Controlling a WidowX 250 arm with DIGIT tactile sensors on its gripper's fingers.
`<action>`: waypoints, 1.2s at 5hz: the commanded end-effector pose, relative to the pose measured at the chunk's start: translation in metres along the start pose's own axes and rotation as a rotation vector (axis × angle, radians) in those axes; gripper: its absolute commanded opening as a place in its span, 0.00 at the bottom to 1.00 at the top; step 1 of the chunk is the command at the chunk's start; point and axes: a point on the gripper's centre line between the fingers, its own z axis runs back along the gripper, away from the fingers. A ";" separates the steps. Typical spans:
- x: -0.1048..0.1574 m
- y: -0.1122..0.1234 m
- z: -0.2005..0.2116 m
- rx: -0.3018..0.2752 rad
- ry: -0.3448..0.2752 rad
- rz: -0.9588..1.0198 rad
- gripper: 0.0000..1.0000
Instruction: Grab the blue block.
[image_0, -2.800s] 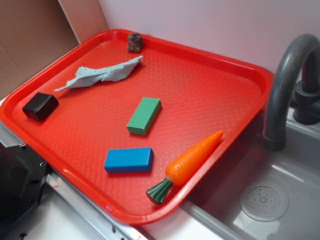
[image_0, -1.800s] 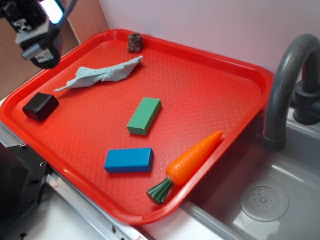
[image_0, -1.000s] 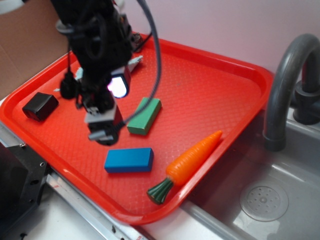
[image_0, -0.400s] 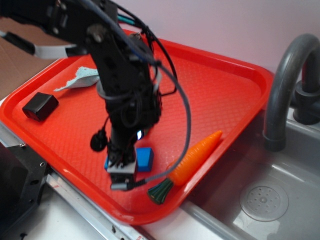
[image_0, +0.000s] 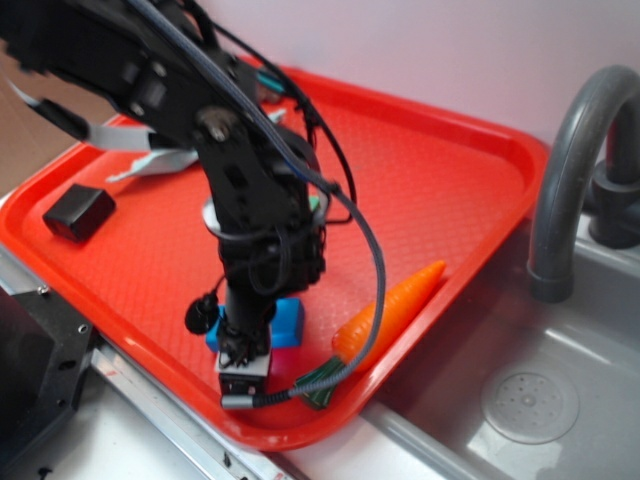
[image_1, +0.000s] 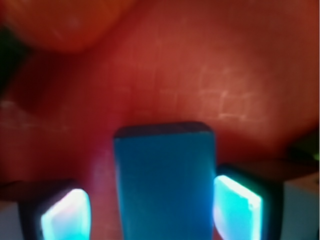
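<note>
Blue block (image_1: 165, 180) sits between the two pads of the end effector (image_1: 152, 205) in the wrist view: right pad (image_1: 237, 202) touching or just beside the block's right face, left pad (image_1: 62, 212) with a strip of red tray showing between it and the block. End effector is spread, straddling the block, not clamped on it. Block's long axis runs away from the camera, its far end squared off with slightly rounded corners, top face flat, smooth, saturated blue, no markings visible. Pads glow cyan-white with reflected light. In the exterior view the arm comes down near the front edge of the red tray (image_0: 470, 180), and the end effector (image_0: 244, 372) covers most of the block (image_0: 288, 322); only a blue piece shows to the right of the wrist and a sliver on the left. Block lies flat on the tray, near the front edge, just beside the leafy end of the toy carrot (image_0: 390, 312), not clearly touching it. Green block (image_0: 318, 203) is almost wholly hidden behind the arm. Black box (image_0: 78, 214) sits near the tray's left corner, well apart. Grey-blue cloth (image_0: 160, 160) lies towards the back left edge, partly behind the arm.
</note>
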 end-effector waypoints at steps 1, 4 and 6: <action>0.001 0.001 -0.005 0.001 0.001 0.017 0.41; -0.011 0.045 0.084 0.010 -0.181 0.275 0.00; -0.068 0.095 0.175 -0.016 -0.349 0.656 0.00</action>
